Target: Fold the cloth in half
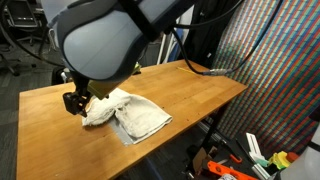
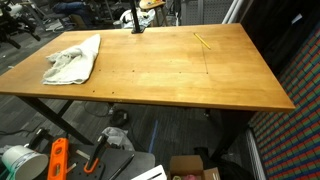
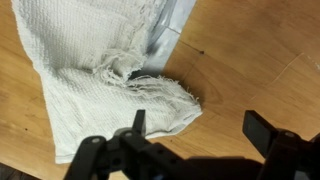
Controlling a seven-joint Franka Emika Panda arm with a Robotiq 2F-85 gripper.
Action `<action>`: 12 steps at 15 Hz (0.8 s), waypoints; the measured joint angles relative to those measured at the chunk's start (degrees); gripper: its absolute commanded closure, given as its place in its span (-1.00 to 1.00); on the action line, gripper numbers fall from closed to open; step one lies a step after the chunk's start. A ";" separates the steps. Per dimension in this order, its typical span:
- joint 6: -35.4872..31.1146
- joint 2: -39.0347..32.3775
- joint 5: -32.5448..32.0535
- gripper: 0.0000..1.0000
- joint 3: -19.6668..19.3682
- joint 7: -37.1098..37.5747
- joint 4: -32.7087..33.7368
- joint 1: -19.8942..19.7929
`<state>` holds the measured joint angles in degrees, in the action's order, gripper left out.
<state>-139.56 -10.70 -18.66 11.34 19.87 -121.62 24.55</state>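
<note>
The cloth (image 1: 128, 114) is an off-white textured towel lying rumpled and partly doubled over on the wooden table (image 1: 190, 85). It sits near the table's left end in an exterior view, cloth (image 2: 72, 58). In the wrist view the cloth (image 3: 90, 70) fills the upper left, and its frayed corner reaches toward one finger (image 3: 138, 122). My gripper (image 3: 200, 128) is open over bare wood just beside that corner, with nothing between the fingers. The gripper (image 1: 76, 101) hangs low at the cloth's edge, under the bulky arm. It shows at the upper left edge of the exterior view from across the table.
A thin yellow stick (image 2: 203, 41) lies on the far part of the table. A black stand (image 2: 135, 22) rises at the table's back edge. A colourful woven panel (image 1: 275, 70) stands beside the table. Orange tools (image 2: 58, 160) and boxes lie in front of the table.
</note>
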 measured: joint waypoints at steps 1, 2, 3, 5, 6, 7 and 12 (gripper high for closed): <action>0.96 -0.72 0.02 -1.00 0.45 0.33 1.20 0.07; 1.23 -1.29 0.03 -1.00 0.61 0.50 1.87 0.09; 1.26 -1.65 0.03 -1.00 0.60 0.56 2.14 0.09; 1.27 -1.98 0.03 -1.00 0.53 0.58 2.28 0.03; 1.28 -1.98 0.03 -1.00 0.52 0.58 2.28 0.02; 1.29 -1.98 0.03 -1.00 0.52 0.59 2.30 0.02; 4.04 -2.62 -0.09 -1.00 0.55 0.57 3.06 -0.16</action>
<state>-135.52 -13.31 -18.75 11.88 20.44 -118.56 24.38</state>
